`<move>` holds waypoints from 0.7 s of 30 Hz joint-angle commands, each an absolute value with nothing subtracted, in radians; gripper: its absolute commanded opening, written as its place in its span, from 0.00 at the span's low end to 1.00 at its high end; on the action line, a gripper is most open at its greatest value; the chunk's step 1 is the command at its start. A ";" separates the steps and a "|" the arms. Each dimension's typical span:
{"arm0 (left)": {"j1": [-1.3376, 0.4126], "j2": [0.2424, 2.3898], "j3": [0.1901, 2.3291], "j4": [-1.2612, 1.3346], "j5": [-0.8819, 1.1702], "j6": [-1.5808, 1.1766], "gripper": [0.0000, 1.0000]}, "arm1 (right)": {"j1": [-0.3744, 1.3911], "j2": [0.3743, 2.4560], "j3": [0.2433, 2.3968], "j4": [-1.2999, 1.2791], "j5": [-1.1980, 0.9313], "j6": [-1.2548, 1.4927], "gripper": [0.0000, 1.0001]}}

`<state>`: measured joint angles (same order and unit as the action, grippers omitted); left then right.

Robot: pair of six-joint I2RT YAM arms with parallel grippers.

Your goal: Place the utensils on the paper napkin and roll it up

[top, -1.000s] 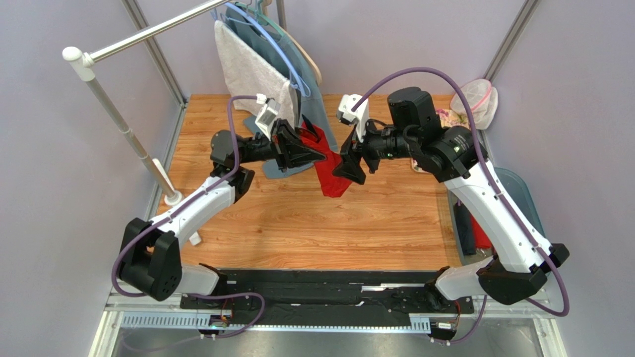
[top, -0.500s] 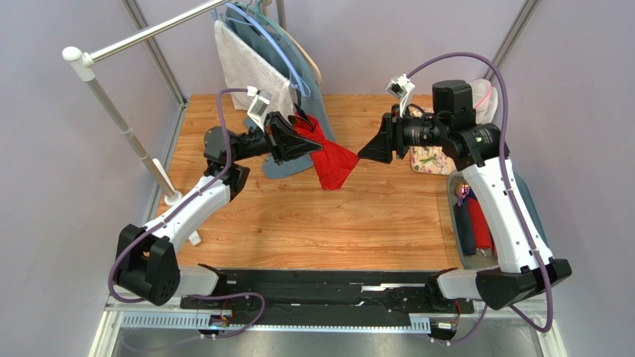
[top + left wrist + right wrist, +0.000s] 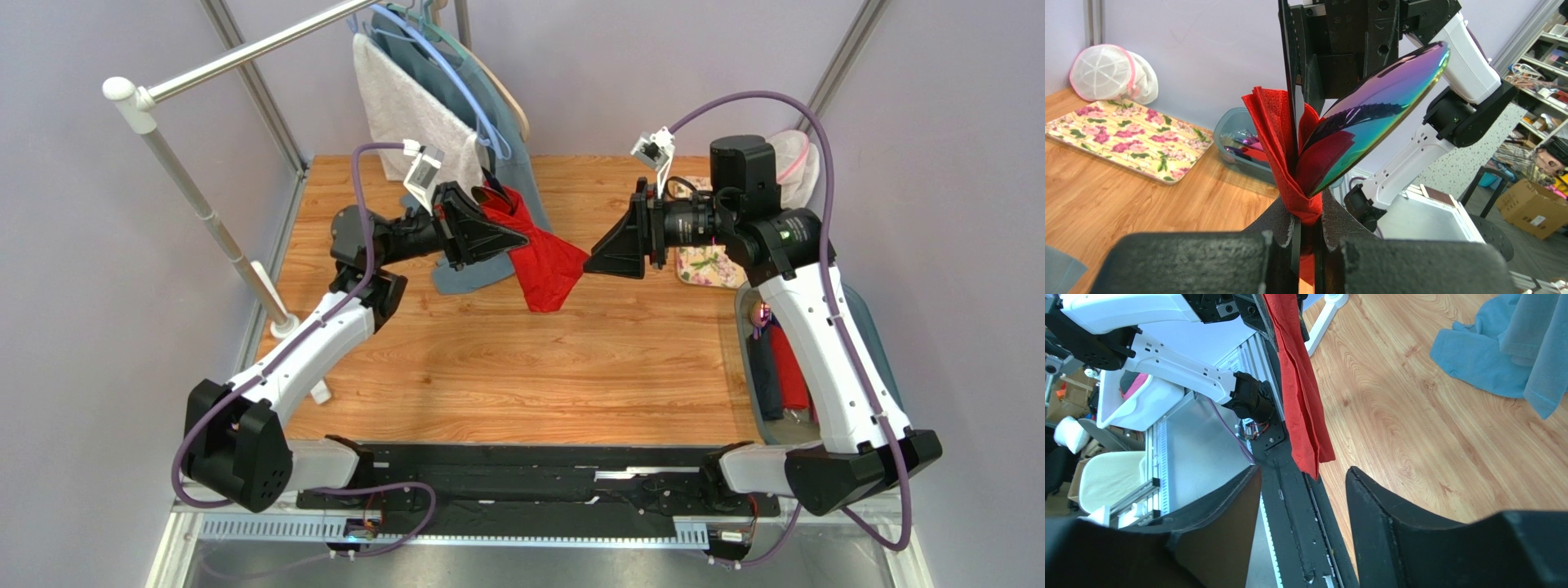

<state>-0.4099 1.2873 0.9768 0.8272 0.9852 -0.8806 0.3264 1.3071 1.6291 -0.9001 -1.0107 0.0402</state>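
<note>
**Item:** paper napkin (image 3: pixel 546 272). Red, thin, creased. One end bunched, rest hangs loose in mid-air betw. the two arms, above wood surface (image 3: pixel 515 368).
**Hidden:** iridescent spoon (image 3: pixel 1376 110), bowl sticks out of folds; handle lost inside napkin.
**Left claw** (image 3: pixel 1306 229): clenched on napkin bunch.
**Right claw** (image 3: pixel 1304 474): fingers spread wide, nr napkin's hanging end, not touching.
</note>
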 commanded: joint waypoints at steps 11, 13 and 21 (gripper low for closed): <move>-0.410 1.227 1.048 0.859 0.988 -0.871 0.00 | 0.374 1.348 1.681 -0.851 -0.999 0.005 0.24; -0.410 1.226 1.046 0.861 0.992 -0.867 0.00 | 0.374 1.362 1.690 -0.848 -0.989 0.005 0.05; -0.419 1.223 1.069 0.882 1.028 -0.861 0.00 | 0.393 1.420 1.703 -0.764 -0.992 0.023 0.00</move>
<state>-0.4110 1.2621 1.0027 0.8185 1.0107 -0.8738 0.3744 1.3979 1.6508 -0.8551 -0.9859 0.0139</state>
